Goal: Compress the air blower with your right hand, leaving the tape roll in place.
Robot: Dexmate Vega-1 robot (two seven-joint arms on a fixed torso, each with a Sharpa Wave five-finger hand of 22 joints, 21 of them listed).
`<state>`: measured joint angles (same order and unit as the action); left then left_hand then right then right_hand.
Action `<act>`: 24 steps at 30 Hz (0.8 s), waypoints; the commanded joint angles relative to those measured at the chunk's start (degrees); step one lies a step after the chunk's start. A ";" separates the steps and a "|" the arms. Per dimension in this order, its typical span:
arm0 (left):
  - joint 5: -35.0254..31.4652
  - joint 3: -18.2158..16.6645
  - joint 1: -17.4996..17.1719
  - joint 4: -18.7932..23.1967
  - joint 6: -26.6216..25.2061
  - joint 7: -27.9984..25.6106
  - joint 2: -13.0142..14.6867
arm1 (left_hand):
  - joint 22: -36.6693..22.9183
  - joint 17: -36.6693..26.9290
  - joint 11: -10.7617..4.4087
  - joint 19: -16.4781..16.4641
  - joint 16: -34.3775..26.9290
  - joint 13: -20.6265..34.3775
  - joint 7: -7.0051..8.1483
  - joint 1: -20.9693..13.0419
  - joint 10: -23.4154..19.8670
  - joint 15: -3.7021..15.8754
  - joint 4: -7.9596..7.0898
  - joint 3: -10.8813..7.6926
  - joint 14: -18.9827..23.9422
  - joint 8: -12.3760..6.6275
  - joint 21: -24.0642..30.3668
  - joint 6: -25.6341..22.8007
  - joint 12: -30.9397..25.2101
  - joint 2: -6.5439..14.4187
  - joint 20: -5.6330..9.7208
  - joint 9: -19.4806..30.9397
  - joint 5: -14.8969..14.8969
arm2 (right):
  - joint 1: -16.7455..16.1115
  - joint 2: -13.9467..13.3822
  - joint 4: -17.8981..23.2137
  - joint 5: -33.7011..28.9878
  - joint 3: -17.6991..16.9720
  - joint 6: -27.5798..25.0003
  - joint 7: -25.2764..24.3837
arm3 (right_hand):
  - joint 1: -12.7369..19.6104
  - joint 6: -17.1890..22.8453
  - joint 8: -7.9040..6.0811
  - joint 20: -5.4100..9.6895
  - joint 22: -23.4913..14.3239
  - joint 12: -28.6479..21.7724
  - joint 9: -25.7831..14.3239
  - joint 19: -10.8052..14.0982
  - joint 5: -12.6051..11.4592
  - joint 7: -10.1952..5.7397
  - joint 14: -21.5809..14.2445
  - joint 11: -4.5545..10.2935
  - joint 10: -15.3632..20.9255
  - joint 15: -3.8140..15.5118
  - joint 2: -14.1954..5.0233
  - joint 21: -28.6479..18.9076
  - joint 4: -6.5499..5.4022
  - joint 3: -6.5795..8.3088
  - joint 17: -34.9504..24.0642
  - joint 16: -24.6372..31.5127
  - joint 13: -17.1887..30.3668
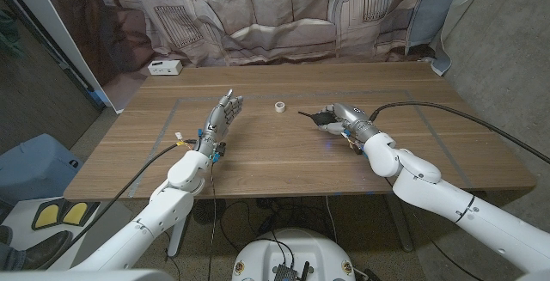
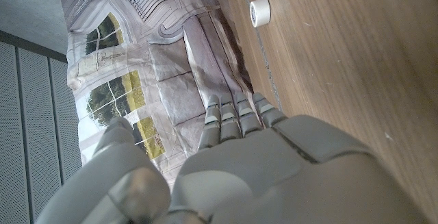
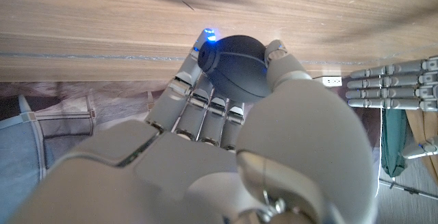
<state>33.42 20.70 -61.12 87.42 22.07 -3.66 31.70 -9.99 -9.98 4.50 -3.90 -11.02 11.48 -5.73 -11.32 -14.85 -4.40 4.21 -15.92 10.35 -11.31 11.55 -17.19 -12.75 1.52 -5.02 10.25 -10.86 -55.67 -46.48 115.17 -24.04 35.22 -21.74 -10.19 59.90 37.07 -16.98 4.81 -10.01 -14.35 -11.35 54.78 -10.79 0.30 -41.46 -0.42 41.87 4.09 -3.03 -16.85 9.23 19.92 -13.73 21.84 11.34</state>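
A long wooden table (image 1: pixel 284 156) with faint taped lines on its top stands on a grey floor, and a cloth backdrop (image 1: pixel 275 15) printed with a sofa and windows hangs behind its far edge. At the far left corner of the table lies a small white box (image 1: pixel 164 67). On the floor off the near left corner sits a blue bin (image 1: pixel 34 171).

On the left half of the table, about midway between the near and far edges, the left hand (image 1: pixel 218 121) is raised with its fingers straight and apart, holding nothing; in the left wrist view the fingers (image 2: pixel 233 118) reach toward the backdrop. Just past the middle, nearer the far edge, the small white tape roll (image 1: pixel 280 106) stands alone on the bare wood, well apart from both hands.

To its right, the right hand (image 1: pixel 337 119) wraps the dark air blower (image 1: pixel 323 118), whose thin nozzle points toward the roll. In the right wrist view the fingers (image 3: pixel 198 104) and thumb close around the rounded bulb (image 3: pixel 234 65).
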 commanded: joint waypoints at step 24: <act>-0.96 1.52 2.56 -1.78 -0.11 1.74 -0.65 | -0.26 -0.30 0.22 -0.41 0.08 0.11 -0.17 -0.05 -0.62 -0.04 0.44 -0.04 0.65 0.09 -0.18 -0.87 -0.08 0.69 -0.16 0.27 0.22 | -3.53 -0.73 1.23 2.83 -4.58 5.83 -6.90 | 1.33 1.22 -0.04 0.15 -0.21 0.59 -0.26 0.22 0.18 -0.17 -0.56 0.34 0.86 2.06 -0.23 0.23 -0.18 -0.31 -0.24 0.30 0.14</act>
<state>33.07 21.72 -58.97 85.27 22.24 -2.48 30.56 -9.99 -9.98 4.81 -3.90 -11.02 11.48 -5.72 -11.32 -15.16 -4.40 4.22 -15.90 10.34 -11.31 11.55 -17.83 -12.76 1.52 -5.01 10.25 -10.86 -58.68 -47.36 116.47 -21.95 31.59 -17.41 -16.00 60.65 37.67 -16.97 4.80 -10.00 -13.75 -11.32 54.77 -10.79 0.30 -41.45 -0.10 42.18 4.09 -3.18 -16.84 9.07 19.61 -13.72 21.83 11.32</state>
